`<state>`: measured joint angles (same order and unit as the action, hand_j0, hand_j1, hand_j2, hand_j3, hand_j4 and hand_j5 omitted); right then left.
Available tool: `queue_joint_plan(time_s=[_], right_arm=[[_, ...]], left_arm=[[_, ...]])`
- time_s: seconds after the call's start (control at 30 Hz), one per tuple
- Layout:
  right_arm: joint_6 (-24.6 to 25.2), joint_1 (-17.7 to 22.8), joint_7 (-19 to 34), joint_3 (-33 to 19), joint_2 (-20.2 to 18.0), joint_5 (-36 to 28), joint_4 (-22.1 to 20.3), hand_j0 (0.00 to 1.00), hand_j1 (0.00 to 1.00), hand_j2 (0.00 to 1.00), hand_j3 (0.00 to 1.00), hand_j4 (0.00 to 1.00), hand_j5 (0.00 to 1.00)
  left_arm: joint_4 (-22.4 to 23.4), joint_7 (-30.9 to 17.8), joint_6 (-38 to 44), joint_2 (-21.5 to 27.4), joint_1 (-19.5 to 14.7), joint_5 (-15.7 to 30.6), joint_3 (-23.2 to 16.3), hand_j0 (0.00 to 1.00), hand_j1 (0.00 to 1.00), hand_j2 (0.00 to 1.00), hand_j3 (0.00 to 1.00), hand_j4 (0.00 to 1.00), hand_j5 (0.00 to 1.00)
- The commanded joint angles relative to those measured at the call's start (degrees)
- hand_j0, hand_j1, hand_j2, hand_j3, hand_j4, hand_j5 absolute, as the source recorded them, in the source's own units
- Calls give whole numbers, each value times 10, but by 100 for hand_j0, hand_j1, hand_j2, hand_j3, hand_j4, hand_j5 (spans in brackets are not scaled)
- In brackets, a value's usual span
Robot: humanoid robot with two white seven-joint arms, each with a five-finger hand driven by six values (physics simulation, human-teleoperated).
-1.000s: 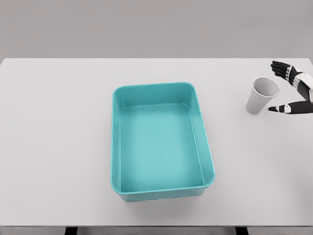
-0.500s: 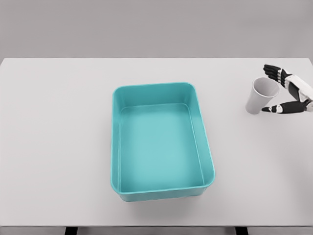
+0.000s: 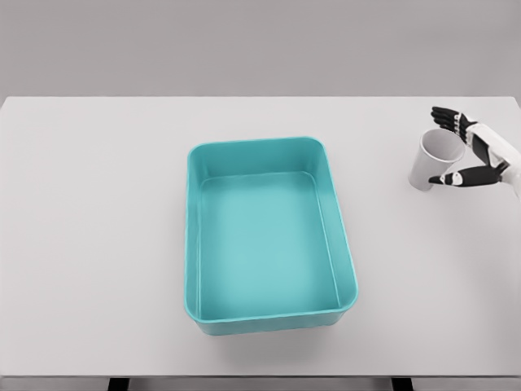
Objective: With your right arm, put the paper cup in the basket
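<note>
1. Teal plastic basket [image 3: 269, 314], rectangular with rounded corners and a raised rim, standing flat near the middle of the pale grey tabletop [image 3: 98, 212]. Its long sides run away from the camera and are slightly skewed. The interior shows only its own smooth floor and walls; nothing lies in it.

2. White paper cup [image 3: 431, 163], tapered, wider at the mouth than at the base. It stands on the tabletop at the far right, well apart from the basket, and tilts a little, mouth up and turned toward the right. The visible inside is plain white; no contents show.

3. Right hand [image 3: 470, 151], black-fingered with white segments on the back, entering from the right edge of the head view on a white forearm. It sits just beside the cup, on the cup's right. The fingers [image 3: 444, 114] are spread apart and reach over the far side of the cup's mouth, while the thumb [image 3: 454, 178] extends along the near side by the lower wall. The cup lies between fingers and thumb, but the hand is not closed upon it; whether any fingertip touches the cup wall cannot be told.
</note>
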<state>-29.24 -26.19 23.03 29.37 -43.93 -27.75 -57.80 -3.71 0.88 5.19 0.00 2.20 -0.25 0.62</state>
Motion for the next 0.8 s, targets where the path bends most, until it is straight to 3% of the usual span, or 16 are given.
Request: queue_joint_plan(time_s=[0.0,0.33,0.47,0.63,0.77], right_arm=[[1,0,-1,2,5,0,4,100,100,100,100,100,100],[0,0,0,2,9,2,3,98,98,98,98,98,98],[-3,0,1,2,8,3,3,81,81,81,81,81,81],[-6,0,1,2,8,13,2,48,48,48,48,48,48],[-6,-1,1,2,5,17,1,47,47,47,47,47,47]], left_arm=[[0,0,0,0,0,0,0,100,100,100,100,100,100],[0,0,0,0,0,0,0,100,100,100,100,100,100],[0,0,0,0,0,0,0,100,100,100,100,100,100],[0,-1,0,0,0,0,0,100,100,100,100,100,100],[0,0,0,0,0,0,0,100,100,100,100,100,100]])
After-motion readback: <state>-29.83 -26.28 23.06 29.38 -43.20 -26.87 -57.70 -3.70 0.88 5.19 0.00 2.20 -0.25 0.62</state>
